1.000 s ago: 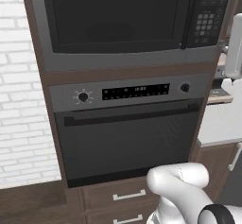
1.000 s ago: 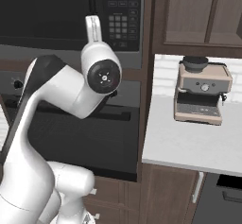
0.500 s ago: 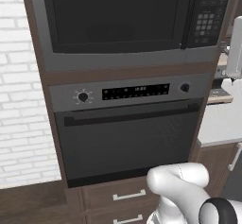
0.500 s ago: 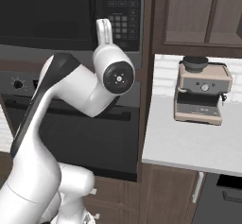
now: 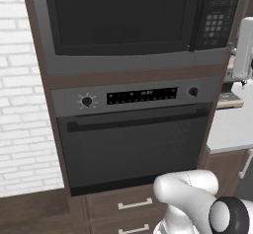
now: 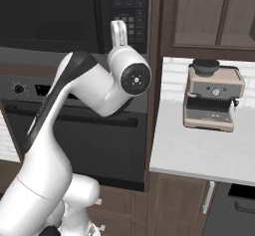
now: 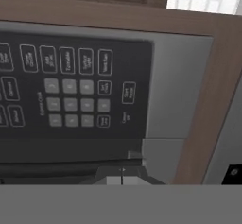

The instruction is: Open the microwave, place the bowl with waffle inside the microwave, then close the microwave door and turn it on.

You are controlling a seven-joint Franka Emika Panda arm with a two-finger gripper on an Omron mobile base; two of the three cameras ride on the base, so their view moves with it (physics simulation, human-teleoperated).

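- seemingly near the end: the wide dark grey microwave (image 5: 133, 23) has its glass-paned door (image 5: 121, 20) shut (bowl hidden).
- the gripper (image 7: 122, 179), fingers pressed together, faces the black keypad (image 7: 71, 88) just ahead; starting remains.

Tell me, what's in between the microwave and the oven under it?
A brown wood strip runs across between the microwave and the oven in the left base view. Nothing else sits there.

No text can be read. The microwave (image 5: 133, 25) carries a keypad panel (image 7: 71, 86) of small buttons with pale lettering, too blurred to make out. The oven (image 5: 133, 134) below has a row of pale display marks (image 5: 142, 96) along its top edge, also illegible.
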